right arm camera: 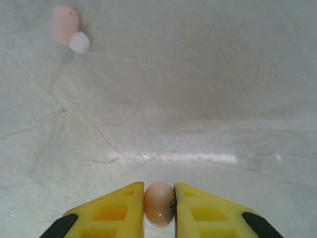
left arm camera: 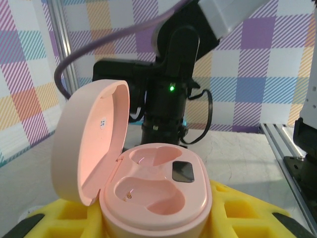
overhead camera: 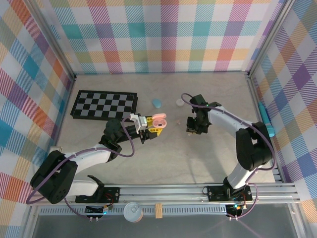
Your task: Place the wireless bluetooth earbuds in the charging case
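One pink earbud [right arm camera: 159, 203] is pinched between the right jaws, low in the middle of the right wrist view. Whether it rests on the pale, marble-veined table [right arm camera: 208, 89] or hangs just over it I cannot tell. The left jaws are clamped on the base of the open pink case [left arm camera: 153, 198], which sits in the lower middle of the left wrist view. From above, the case shows at the centre of the frame, apart from the right arm's tip on its right.

The step in hand looks like carrying this earbud across to the case. To do it well, I would:
- approach from above and from the right, since the raised lid [left arm camera: 91, 144] walls off the left side;
- match the earbud to the hollow of its own shape, as the two hollows mirror each other;
- let go only once it has seated, because the egg-like body is glossy and rounded and would probably squirt out of a loosened pinch.

The case is a smooth, matte, pebble-shaped oval with a small dark square [left arm camera: 183, 172] between the hollows. A second pink earbud [right arm camera: 63, 24], white-tipped, lies at the upper left of the right wrist view.
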`<state>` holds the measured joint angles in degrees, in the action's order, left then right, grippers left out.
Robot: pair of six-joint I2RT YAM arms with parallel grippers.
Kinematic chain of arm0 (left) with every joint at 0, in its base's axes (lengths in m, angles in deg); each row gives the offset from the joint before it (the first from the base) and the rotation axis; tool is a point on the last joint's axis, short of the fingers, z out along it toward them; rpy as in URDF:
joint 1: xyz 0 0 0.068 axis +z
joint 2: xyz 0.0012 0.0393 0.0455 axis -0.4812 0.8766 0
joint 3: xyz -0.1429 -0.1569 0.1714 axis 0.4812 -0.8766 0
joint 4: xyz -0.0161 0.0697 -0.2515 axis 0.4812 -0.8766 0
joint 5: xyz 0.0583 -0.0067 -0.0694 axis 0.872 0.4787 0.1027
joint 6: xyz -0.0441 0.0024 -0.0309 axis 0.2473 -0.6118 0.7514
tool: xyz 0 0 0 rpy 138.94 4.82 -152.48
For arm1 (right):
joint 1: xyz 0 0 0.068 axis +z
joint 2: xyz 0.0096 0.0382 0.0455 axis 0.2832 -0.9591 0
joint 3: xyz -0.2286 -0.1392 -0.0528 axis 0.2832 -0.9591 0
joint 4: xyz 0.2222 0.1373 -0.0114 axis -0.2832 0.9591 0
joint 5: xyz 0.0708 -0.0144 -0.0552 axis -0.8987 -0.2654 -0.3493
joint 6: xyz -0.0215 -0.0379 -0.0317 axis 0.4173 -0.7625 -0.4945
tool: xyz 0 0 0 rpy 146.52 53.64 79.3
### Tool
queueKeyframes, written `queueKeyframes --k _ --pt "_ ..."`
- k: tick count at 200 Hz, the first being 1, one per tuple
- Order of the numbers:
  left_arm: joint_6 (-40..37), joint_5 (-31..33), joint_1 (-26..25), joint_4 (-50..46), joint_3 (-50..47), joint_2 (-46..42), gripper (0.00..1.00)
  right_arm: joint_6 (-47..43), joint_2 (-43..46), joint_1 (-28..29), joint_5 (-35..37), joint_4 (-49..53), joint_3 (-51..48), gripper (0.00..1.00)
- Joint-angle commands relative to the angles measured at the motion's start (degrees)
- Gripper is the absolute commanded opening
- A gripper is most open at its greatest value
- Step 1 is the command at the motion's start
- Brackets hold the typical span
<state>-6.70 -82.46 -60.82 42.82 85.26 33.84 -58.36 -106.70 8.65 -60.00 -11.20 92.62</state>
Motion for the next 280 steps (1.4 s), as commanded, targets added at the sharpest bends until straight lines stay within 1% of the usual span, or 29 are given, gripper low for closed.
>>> queueKeyframes --k 1,56,127,145,228,242,280 --pt "-3.48 -0.95 0.59 -2.85 1.20 1.01 0.29 1.72 1.92 1.76 6.17 6.50 2.61 0.19" --pt "-3.10 0.38 0.50 -0.53 2.86 6.41 0.29 1.36 5.04 4.25 10.17 11.08 5.92 0.19" --pt "-3.16 0.94 0.50 -0.93 4.36 9.55 0.29 1.20 4.06 9.34 17.46 17.45 11.71 0.19" --pt "-3.24 1.13 0.50 -1.33 4.80 10.28 0.29 0.29 5.40 10.33 16.99 15.56 11.44 0.20" --pt "-3.61 0.49 0.50 -4.26 6.30 11.17 0.29 -6.26 15.31 14.12 5.18 0.56 8.43 0.19" --pt "-3.70 0.33 0.50 -4.60 6.39 11.08 0.29 -7.68 15.99 15.04 4.72 -1.47 8.35 0.19" --pt "-3.88 -0.19 0.49 -5.06 6.30 10.84 0.29 -11.91 15.49 18.40 7.27 -3.36 9.62 0.19"
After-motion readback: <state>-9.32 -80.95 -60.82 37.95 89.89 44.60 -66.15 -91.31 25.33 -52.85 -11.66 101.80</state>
